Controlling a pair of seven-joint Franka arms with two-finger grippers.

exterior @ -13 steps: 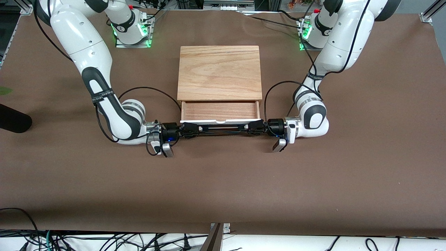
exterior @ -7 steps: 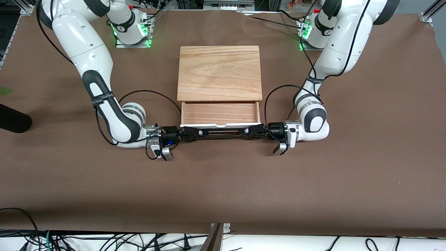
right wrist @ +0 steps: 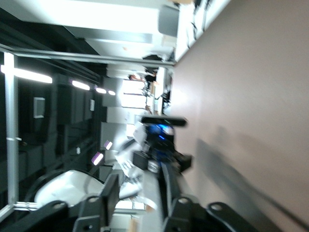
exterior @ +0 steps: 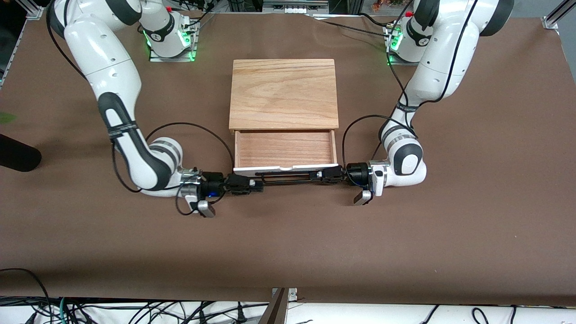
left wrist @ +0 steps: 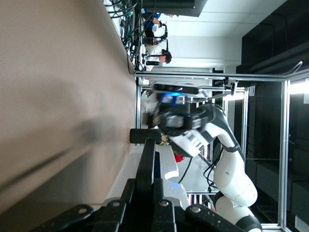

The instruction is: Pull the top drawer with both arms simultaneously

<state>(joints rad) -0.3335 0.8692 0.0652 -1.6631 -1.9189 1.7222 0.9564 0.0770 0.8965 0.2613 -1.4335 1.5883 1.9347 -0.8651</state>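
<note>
The top drawer is drawn out of the oak cabinet, its white front panel nearest the camera. The thin black handle runs along that panel. My left gripper is shut on the handle's end toward the left arm; the left wrist view shows its fingers clamped on the bar. My right gripper is open at the handle's other end, slightly nearer the camera than the bar. In the right wrist view its fingers stand wide apart and the handle lies beside one finger.
The brown table stretches wide on the camera's side of the drawer. A black object lies at the table's edge toward the right arm's end. Cables hang along the table's near edge.
The drawer has come farther out toward the camera. The left gripper moved with the handle. The right gripper has opened and drawn back toward the right arm's end.
</note>
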